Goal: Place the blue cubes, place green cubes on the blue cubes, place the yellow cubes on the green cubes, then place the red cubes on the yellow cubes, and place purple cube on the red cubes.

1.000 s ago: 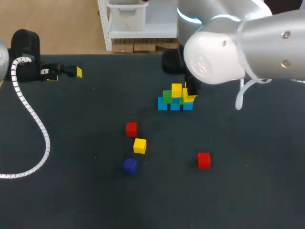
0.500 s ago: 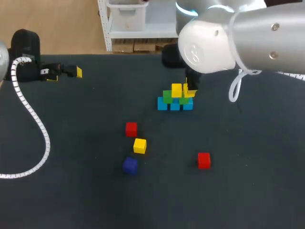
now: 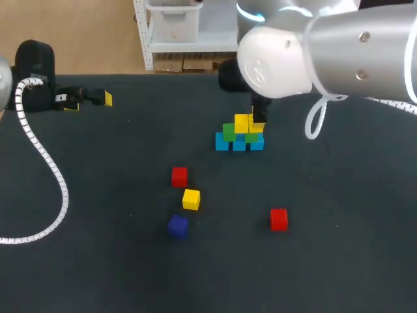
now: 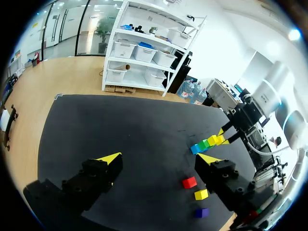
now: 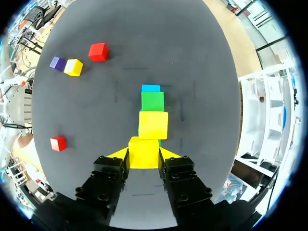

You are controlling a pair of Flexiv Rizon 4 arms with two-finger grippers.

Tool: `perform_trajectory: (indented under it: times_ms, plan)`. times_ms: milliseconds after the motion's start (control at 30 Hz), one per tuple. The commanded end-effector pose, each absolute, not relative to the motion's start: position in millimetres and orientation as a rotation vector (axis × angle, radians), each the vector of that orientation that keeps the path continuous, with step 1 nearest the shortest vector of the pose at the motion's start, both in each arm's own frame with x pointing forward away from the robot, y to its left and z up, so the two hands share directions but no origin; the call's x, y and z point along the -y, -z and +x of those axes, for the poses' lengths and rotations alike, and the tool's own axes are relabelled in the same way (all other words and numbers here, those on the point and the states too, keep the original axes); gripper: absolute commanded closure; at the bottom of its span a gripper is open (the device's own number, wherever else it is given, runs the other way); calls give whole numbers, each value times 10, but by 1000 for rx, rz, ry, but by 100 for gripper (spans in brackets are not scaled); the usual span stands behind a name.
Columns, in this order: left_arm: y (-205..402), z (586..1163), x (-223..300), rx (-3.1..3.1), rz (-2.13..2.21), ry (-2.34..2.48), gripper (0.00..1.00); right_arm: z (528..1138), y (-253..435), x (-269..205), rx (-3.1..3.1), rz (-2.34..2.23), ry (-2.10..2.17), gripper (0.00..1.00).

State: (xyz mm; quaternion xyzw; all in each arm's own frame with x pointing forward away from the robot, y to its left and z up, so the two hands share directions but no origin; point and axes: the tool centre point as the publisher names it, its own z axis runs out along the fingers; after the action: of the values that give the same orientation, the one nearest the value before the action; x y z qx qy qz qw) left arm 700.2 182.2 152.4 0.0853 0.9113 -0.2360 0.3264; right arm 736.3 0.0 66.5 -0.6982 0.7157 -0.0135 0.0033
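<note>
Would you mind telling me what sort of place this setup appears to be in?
Likely a robotics lab bench: a dark table with loose toy cubes such as a red cube, and the right gripper holding a yellow cube at a cube stack.

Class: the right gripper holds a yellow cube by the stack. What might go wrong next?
The held yellow cube sits right beside the placed yellow cube; lowering it may knock that one off the green cubes.
The right gripper, opening beside the stack, might nudge the blue cubes.

Head view high behind, left wrist distant, right wrist close, all sharing cube stack [image 3: 239,134]
</note>
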Motion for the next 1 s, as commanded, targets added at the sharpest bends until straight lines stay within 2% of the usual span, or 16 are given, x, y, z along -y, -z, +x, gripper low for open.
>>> perform_trajectory:
  times_ms: [33,867,933,1000]
  plan:
    - [-1510,6998,-1843,-2379,229,631,0,7420,-656,-2,-2251,-2191,35,100]
    - [-1510,6998,-1843,-2379,229,631,0,7414,-611,13,-2256,-2174,3,100]
    - [-1510,6998,-1843,-2379,229,631,0,7404,-601,20,-2252,-2177,0,95]
    - [-1510,6998,-1843,-2379,229,631,0,7401,-593,24,-2249,-2181,3,84]
